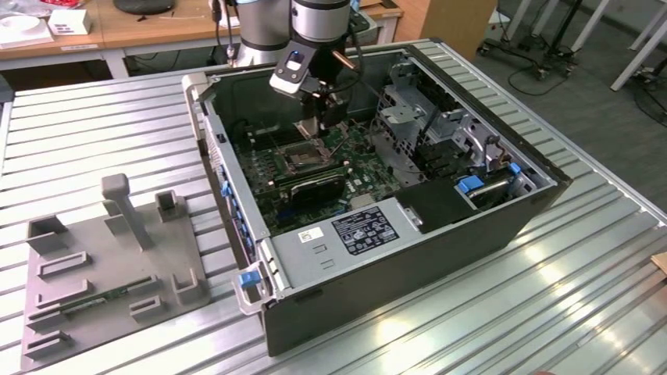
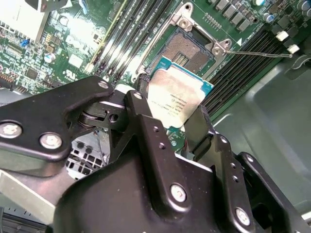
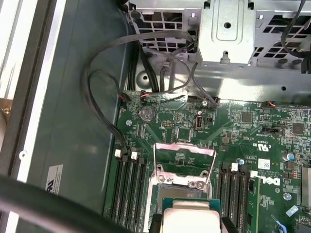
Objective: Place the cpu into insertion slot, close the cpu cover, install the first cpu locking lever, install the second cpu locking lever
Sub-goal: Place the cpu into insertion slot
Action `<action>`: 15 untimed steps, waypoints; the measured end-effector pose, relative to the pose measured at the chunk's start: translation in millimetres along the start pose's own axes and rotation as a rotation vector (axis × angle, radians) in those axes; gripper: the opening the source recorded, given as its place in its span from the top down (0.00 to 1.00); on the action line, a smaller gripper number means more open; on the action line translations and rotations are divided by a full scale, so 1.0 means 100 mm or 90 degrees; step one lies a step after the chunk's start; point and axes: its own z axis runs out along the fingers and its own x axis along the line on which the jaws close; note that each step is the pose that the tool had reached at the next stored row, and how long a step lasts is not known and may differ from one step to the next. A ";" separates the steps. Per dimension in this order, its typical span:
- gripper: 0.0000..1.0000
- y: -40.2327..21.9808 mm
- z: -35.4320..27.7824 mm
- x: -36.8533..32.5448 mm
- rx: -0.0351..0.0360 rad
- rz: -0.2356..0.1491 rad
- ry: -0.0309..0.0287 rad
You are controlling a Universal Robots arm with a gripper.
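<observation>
Second wrist view shows your claw (image 2: 170, 110) clenched on the cpu (image 2: 177, 92), tilted above the open insertion slot (image 2: 187, 48); in the exterior view that is upper centre. Lowered crooked or off-centre, a corner could likely jam against the slot's rim.

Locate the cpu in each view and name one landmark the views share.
Exterior view: too small to tell; the gripper hangs just above the insertion slot.
Second wrist view: the cpu is clamped, tilted, in the gripper, in front of the insertion slot.
First wrist view: the cpu shows its silvery face beside the insertion slot.
Shared landmark: the insertion slot, flanked by black memory slots.
</observation>
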 end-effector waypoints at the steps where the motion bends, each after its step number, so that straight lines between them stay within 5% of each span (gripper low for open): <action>1: 0.46 0.000 0.001 0.000 0.0000 0.001 0.0000; 10: 0.46 -0.002 0.028 -0.001 -0.0019 0.091 -0.0056; 12: 0.46 -0.003 0.032 0.000 -0.0020 0.093 -0.0039; 15: 0.46 -0.008 0.049 0.001 -0.0023 0.093 0.0046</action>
